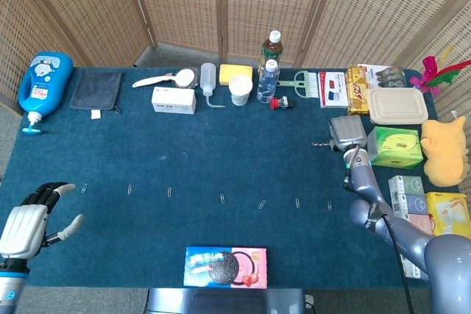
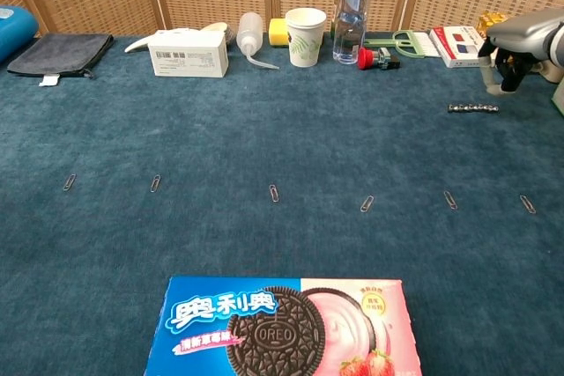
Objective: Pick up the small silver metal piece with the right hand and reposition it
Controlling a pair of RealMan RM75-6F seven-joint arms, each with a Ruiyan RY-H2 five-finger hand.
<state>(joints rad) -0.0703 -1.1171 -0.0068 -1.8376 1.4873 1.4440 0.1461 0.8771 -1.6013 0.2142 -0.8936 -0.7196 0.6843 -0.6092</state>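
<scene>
We see the small silver metal piece [image 2: 472, 108] lying flat on the blue surface [image 1: 221, 152] toward the right side, a short beaded strip set crosswise, untouched. Our right hand [image 2: 520, 41] hangs just above and behind its right end; in the chest view the fingers [image 2: 511, 77] point down, close to the piece but apart from it, and they hold nothing. In the head view the hand's grey back covers only the right end of the piece, so the rest shows beside it. Our left hand [image 1: 29, 218] hovers at the near left corner, fingers spread and empty. A row of paper clips [image 2: 273, 193] runs across the middle of the surface, well in front of the piece. A cookie box [image 2: 282, 328] lies at the near edge. Along the far edge stand a white box [image 2: 189, 52], a paper cup [image 2: 305, 36] and a water bottle [image 2: 349, 11], with a green box [image 1: 396, 146] just right of the right hand.
</scene>
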